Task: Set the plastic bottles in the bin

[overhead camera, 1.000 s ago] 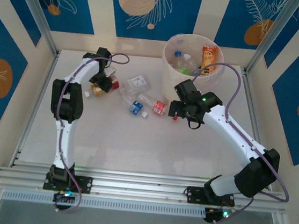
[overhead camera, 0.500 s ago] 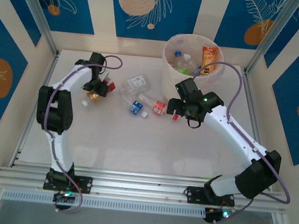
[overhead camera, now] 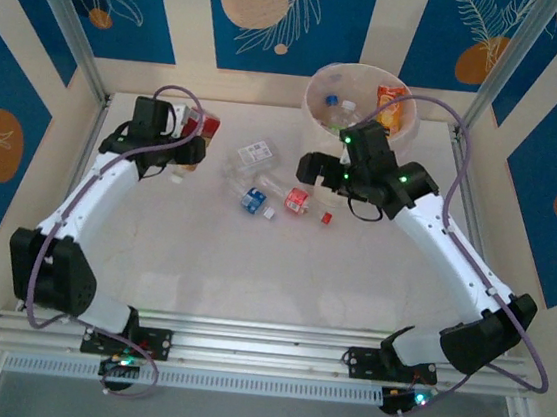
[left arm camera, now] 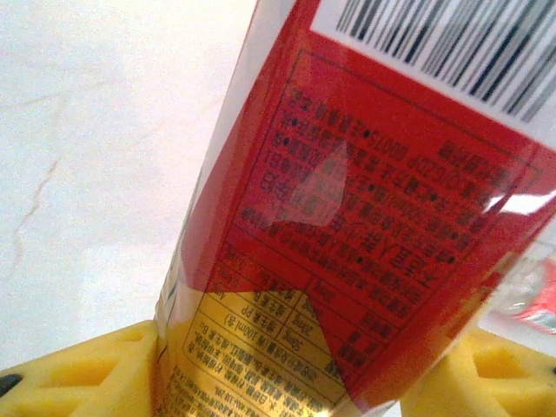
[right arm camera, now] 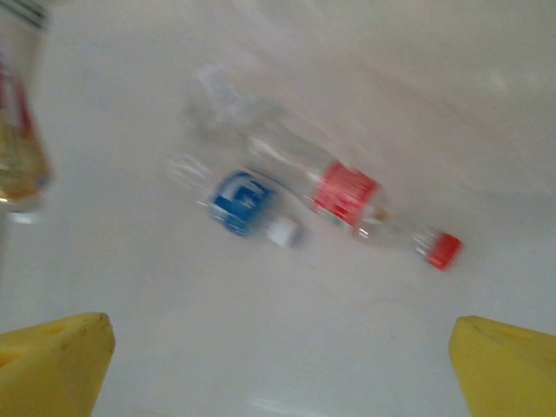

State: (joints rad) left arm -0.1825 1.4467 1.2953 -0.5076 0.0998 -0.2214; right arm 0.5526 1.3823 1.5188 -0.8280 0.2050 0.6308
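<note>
My left gripper (overhead camera: pixel 193 142) is shut on a bottle with a red and yellow label (overhead camera: pixel 208 126) at the far left of the table. In the left wrist view that bottle (left arm camera: pixel 347 226) stands between the yellow fingers (left arm camera: pixel 78 369). My right gripper (overhead camera: pixel 313 168) hangs open beside the bin (overhead camera: pixel 313 122), with nothing between its fingertips (right arm camera: pixel 61 352). Below it lie a blue-labelled bottle (right arm camera: pixel 241 201) and a red-labelled, red-capped bottle (right arm camera: pixel 347 195). The round white bin holds several bottles, one with an orange label (overhead camera: pixel 391 105).
More bottles lie mid-table: a white-labelled one (overhead camera: pixel 257 153), a clear crushed one (overhead camera: pixel 236 174), a blue-labelled one (overhead camera: pixel 252 200) and a red-labelled one (overhead camera: pixel 297 200). Metal frame posts and patterned walls close in the back and sides.
The left arm has swung its elbow out to the left, keeping the red and yellow bottle in its grip. The right gripper, still open, has moved back from the red-labelled bottle towards the bin.
</note>
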